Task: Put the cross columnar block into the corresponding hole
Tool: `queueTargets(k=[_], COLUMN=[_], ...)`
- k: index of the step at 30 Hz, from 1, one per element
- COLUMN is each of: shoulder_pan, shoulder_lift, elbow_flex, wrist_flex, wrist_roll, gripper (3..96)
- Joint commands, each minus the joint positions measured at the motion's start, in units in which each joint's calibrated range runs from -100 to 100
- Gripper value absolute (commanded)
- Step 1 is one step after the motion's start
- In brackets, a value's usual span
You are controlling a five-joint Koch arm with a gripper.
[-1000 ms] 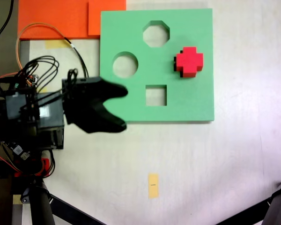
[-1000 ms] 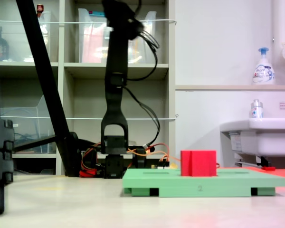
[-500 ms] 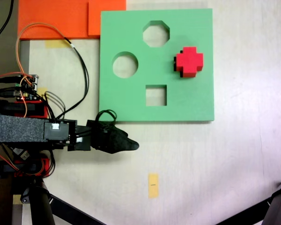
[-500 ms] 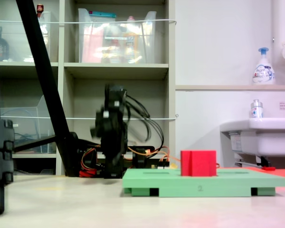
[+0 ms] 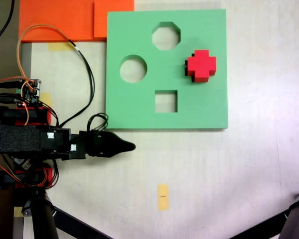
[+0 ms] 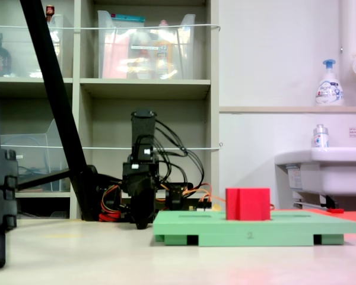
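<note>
Where the first exterior view looks straight down, the red cross columnar block (image 5: 202,65) sits in the plus-shaped hole (image 5: 188,59) near the green foam board's (image 5: 199,107) right side, while the black gripper (image 5: 120,146), jaws pinched to a point and holding nothing, lies off the board's lower-left corner. Seen in the second exterior view, the block (image 6: 247,203) stands proud of the board (image 6: 249,228), with the gripper (image 6: 141,221) low at its left.

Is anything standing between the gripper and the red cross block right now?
Nothing visible does. The gripper sits low off the green board, past its lower left corner in the first exterior view. The cross columnar block stands at the plus-shaped hole; only flat board lies between.
</note>
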Motion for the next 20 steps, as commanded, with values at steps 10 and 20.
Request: queueTargets(k=[10, 20], shoulder_pan=[-0.34, -0.34], shoulder_lift=[-0.55, -0.55], elbow_flex=[-1.37, -1.37], wrist_flex=[-5.5, -5.6], wrist_roll=[-0.2, -0.2], gripper=[49.3, 49.3])
